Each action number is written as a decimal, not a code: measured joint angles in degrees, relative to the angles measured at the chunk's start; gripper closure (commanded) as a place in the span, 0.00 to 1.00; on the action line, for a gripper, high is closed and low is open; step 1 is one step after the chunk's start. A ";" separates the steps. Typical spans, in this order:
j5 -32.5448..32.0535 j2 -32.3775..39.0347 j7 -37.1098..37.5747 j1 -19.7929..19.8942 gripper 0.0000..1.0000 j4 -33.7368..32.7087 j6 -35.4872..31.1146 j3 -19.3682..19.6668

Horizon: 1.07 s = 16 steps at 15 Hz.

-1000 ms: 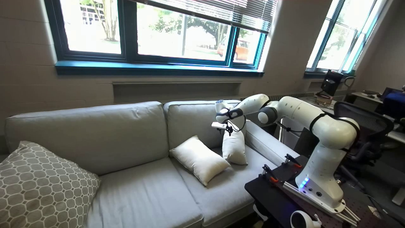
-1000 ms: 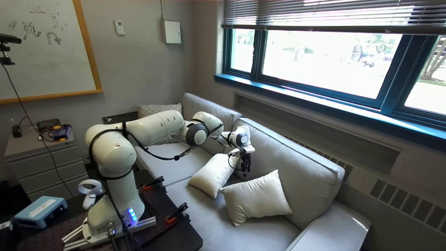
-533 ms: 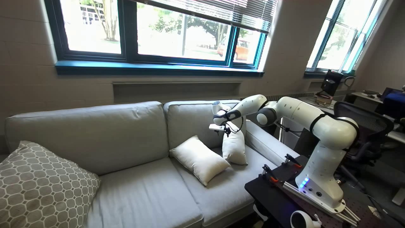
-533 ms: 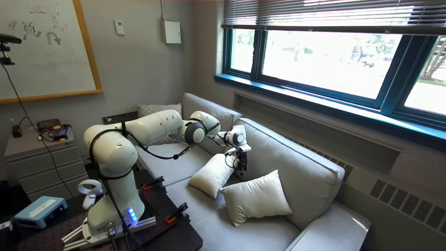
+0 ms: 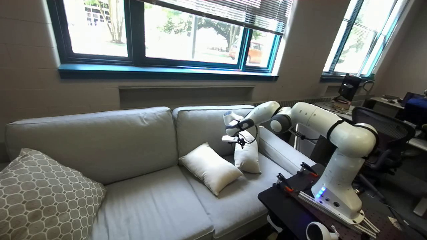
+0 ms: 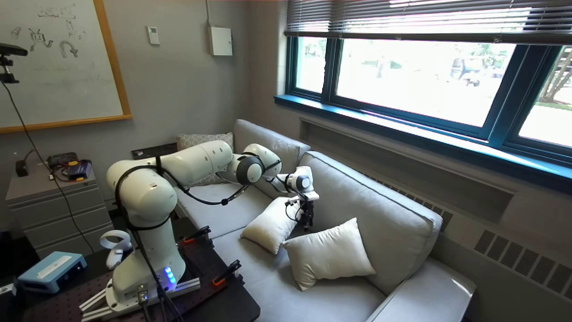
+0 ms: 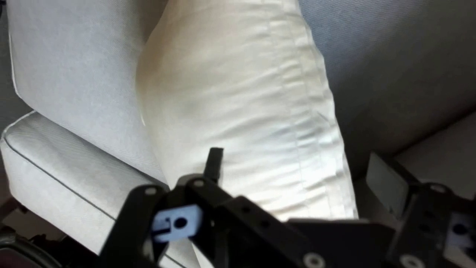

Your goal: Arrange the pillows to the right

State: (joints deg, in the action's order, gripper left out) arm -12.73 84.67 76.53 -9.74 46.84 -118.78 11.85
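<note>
Currently, the gripper [image 7: 296, 169] has its jaws spread wide and holds nothing: in the wrist view one finger [image 7: 214, 163] shows over the cream pillow [image 7: 238, 104] near the armrest [image 5: 283, 151] and the other past its seamed edge, though I cannot tell whether either touches cloth. That pillow rests tilted on the sofa [image 5: 153, 200], with the second cream pillow [image 5: 210, 168] just beside it, farther from the armrest.
</note>
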 measured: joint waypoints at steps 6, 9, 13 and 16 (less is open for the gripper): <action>0.09 0.09 0.02 0.31 0.00 3.59 -0.03 0.14; 0.17 0.13 0.02 0.93 0.00 4.61 -0.03 0.08; 0.22 0.14 0.02 1.68 0.00 5.46 -0.03 0.07; 0.30 0.13 0.09 1.97 0.33 5.74 -0.04 0.07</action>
State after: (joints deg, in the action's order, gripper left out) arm -12.42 84.81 76.62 -7.77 52.57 -118.82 11.93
